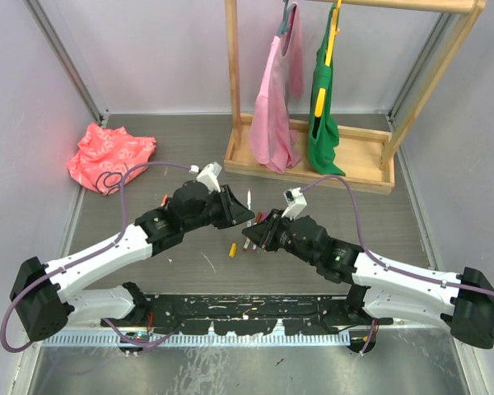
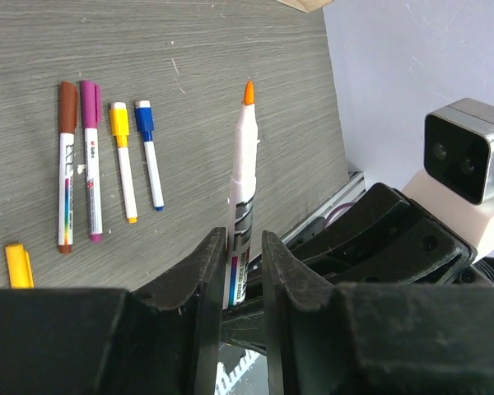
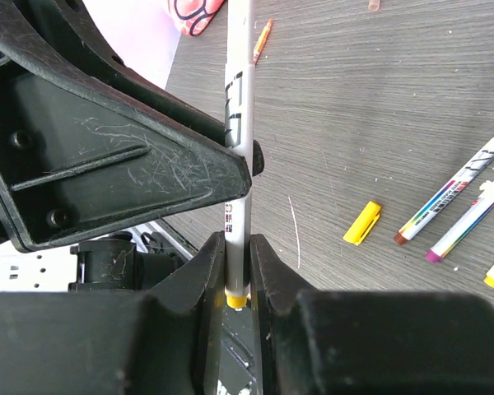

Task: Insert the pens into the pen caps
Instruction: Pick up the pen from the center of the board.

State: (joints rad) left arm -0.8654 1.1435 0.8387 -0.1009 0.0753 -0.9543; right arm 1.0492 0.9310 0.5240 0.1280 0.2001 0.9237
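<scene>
Left gripper (image 2: 244, 243) is around the white barrel of the orange pen (image 2: 243, 156), jaws easing off it, the bare orange tip pointing to twelve o'clock in its own wrist view. Right gripper (image 3: 236, 247) is pinching the same pen lower down, jaws closed on the tail end, so only the right arm is holding the thin barrel above the table (image 2: 230, 49). Moving outward, the loose yellow-orange cap (image 2: 18, 265) is lying flat at about eight o'clock of the left fingers, well apart from the pen, and four capped pens (image 2: 90, 156) are lying in a row at ten o'clock. Here's the danger, I'd say: with one grip on the pen and the left jaws open around it, any shifting by either arm could be twisting the barrel or popping it loose. The left side letting go may be leaving the pen tilting in the other. And that small flat cap is looking awkward to pick up; an off-axis push could be jamming the tip on its rim
</scene>
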